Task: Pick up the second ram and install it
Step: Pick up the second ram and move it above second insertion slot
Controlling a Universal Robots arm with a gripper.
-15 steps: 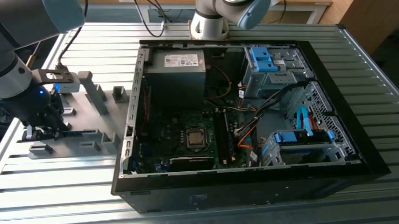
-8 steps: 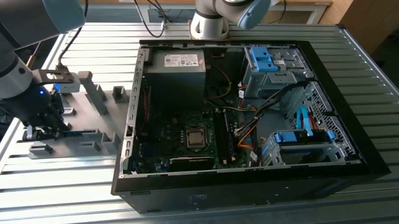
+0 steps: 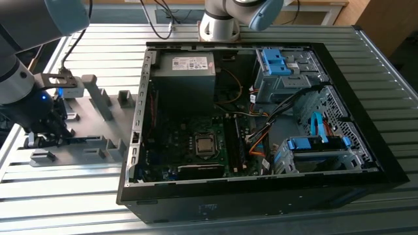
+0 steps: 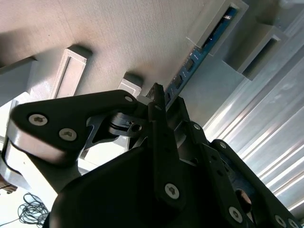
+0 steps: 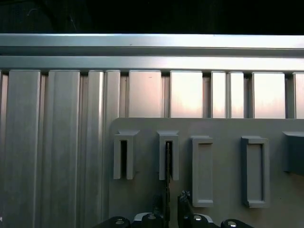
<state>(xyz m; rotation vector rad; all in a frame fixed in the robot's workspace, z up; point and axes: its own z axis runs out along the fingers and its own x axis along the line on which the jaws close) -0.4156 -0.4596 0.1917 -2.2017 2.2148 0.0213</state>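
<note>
Arm: grey arm enters at the exterior view's left edge, wrist bent down.
Claw: claw sits low over the holder tray, right at the ram. We see it in both wrist views too: claw, claw.
Claw state: it's slightly open, not clamped on the stick.
Second ram: second ram is blue-green w/ black chips and stands on edge in the tray. It runs from the claw out to a slotted block, far end in that slot. In the first wrist view it's edge-on, a thin dark line thru a slotted block straight ahead of the claw.
Tray: grey plate under the claw, w/ raised grey blocks around it.
Table: ribbed alu table under tray & case, also beyond the tray.
PC case: open PC case lies on its side, near the tray and to the exterior view's right of the claw.
PSU: grey PSU is in the case's far corner, well apart from the claw.
Mainboard: mainboard w/ CPU socket lies at about the claw's level across the frame, to the exterior view's right.
Latches: blue latches are on the drive bays, farthest from the claw.
</note>
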